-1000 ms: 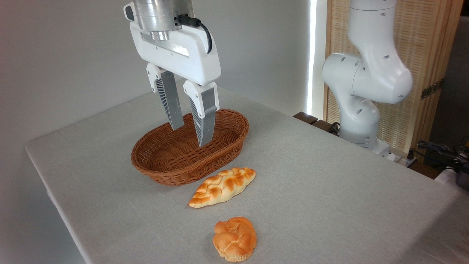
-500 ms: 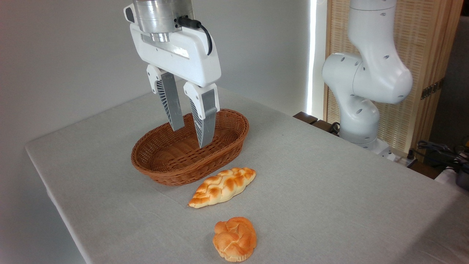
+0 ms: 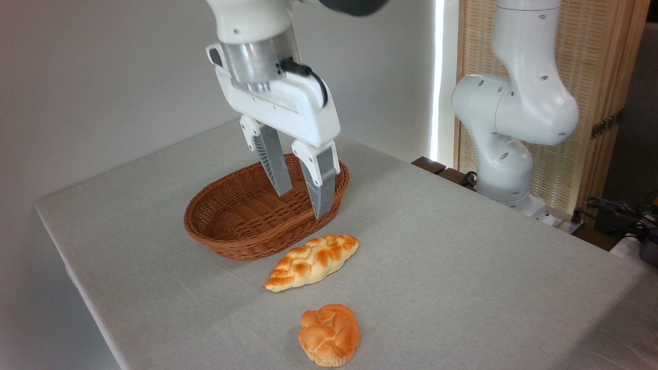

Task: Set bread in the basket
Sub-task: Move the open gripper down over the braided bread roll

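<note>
The arm (image 3: 514,103) is glossy white, built of rounded, bulbous segments dotted with small dark screw recesses. At the wrist sits a brushed silver metal cylinder (image 3: 259,61), with a black cable (image 3: 308,77) plugged into its side and curving down. Below it is a white boxy gripper (image 3: 299,200) with two grey ribbed jaws in white mounts.

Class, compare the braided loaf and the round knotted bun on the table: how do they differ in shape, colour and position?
The braided loaf is long with pointed ends; the knotted bun is round and compact. The loaf is pale golden with toasted bumps; the bun is a deeper, more even orange. The loaf lies just in front of the wicker basket; the bun sits further forward, nearer the camera. Both rest on the grey tablecloth, outside the basket and untouched by the gripper.
</note>
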`<state>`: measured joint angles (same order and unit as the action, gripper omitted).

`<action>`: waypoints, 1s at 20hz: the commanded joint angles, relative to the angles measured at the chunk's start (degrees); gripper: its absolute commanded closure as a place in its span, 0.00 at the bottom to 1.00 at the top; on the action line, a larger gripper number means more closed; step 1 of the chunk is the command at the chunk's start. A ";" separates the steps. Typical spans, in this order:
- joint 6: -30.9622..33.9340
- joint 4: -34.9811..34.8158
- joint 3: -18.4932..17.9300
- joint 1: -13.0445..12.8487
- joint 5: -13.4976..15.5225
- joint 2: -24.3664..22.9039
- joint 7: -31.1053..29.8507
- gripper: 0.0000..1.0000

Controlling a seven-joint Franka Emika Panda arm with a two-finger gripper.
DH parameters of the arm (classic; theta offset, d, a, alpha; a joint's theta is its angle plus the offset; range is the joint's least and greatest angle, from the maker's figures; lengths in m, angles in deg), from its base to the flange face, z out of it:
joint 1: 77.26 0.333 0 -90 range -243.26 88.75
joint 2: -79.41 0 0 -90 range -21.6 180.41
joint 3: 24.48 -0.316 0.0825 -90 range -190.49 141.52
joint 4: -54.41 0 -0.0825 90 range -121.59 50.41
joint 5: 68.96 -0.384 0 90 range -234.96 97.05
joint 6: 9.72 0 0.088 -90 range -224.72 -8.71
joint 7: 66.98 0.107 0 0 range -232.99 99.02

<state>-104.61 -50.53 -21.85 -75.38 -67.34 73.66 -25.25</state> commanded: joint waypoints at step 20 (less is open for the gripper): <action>-18.57 -25.93 -0.52 -2.14 3.39 -5.33 6.78 0.00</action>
<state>-122.05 -76.11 -21.78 -77.31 -65.39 68.41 -19.98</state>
